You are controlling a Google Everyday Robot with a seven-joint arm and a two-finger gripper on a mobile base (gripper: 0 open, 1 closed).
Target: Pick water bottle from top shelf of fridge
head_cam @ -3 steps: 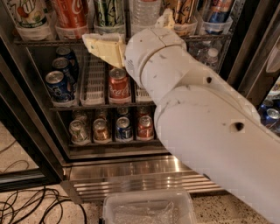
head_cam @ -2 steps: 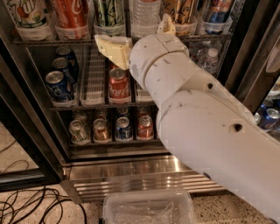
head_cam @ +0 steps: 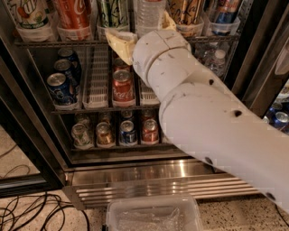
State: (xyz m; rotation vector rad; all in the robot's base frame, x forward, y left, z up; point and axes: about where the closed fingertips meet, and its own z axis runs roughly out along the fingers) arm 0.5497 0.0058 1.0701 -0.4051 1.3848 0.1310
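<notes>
The water bottle, of clear ribbed plastic, stands on the top shelf of the fridge, near the middle of the front rail. Only its lower part is seen. This shelf is a dark wire rack, and round translucent cup holders along it carry tall cans and bottles.

The gripper is at the front edge of this shelf, directly before the bottle. Its pale yellow fingers are spread wide, one to the left of the bottle and one to the right, so the bottle is between them. If they touch it, I cannot tell. The white arm, smooth and round in thick segments, covers the right part of the shelves.

On the middle shelf, blue cans and a red can stand in white slotted lane trays. Four small cans stand in a row on the lowest shelf. Under it is the ribbed, shiny steel base. A clear plastic box and black cables lie on the speckled floor.
</notes>
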